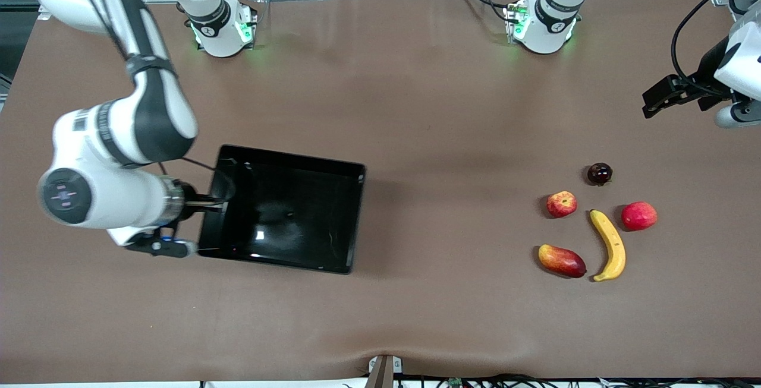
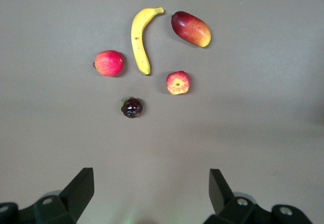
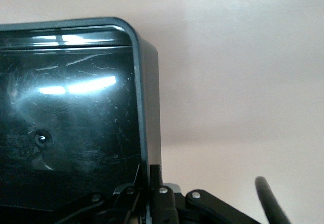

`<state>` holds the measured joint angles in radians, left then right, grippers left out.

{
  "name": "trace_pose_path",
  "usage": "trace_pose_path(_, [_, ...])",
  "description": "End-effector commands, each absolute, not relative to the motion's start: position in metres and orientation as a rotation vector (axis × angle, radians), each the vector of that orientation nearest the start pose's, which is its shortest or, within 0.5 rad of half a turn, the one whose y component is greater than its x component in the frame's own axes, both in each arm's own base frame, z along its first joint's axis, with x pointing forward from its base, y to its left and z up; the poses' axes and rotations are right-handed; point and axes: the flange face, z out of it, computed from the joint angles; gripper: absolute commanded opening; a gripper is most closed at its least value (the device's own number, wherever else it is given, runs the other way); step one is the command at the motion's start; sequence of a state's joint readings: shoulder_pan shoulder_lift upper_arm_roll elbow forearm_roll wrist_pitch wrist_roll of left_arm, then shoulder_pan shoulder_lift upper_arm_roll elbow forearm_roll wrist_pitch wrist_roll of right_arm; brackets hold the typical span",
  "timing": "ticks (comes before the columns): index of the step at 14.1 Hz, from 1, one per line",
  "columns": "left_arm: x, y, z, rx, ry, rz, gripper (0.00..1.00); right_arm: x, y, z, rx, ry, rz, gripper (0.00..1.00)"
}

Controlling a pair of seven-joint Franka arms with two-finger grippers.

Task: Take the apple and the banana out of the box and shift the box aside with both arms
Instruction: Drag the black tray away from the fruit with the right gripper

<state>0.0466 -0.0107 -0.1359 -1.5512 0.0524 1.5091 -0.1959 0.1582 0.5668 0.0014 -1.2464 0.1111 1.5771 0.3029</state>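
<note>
The black box [image 1: 297, 210] hangs in the air toward the right arm's end of the table. My right gripper [image 1: 215, 201] is shut on the box's side wall [image 3: 149, 107], one finger inside and one outside [image 3: 152, 176]. The yellow banana [image 1: 609, 245] [image 2: 140, 39] and the small apple [image 1: 562, 204] [image 2: 177, 82] with its dimpled top lie on the table toward the left arm's end. My left gripper [image 1: 651, 106] [image 2: 151, 178] hangs open and empty over bare table, apart from the fruits.
A plain red round fruit [image 1: 639, 215] lies beside the banana. A red-yellow mango [image 1: 562, 260] lies nearer the front camera than the apple. A small dark round fruit [image 1: 599, 173] lies farther from it. Brown table [image 1: 452, 138] spans between box and fruits.
</note>
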Motion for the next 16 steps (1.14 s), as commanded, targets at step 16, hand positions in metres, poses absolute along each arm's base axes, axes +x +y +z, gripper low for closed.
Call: trace_pose_path(16, [0.541,-0.038,0.635,-3.078,-0.201,0.009,1.0,0.606,-0.213,0.278,-3.043,0.055,0.256,0.0])
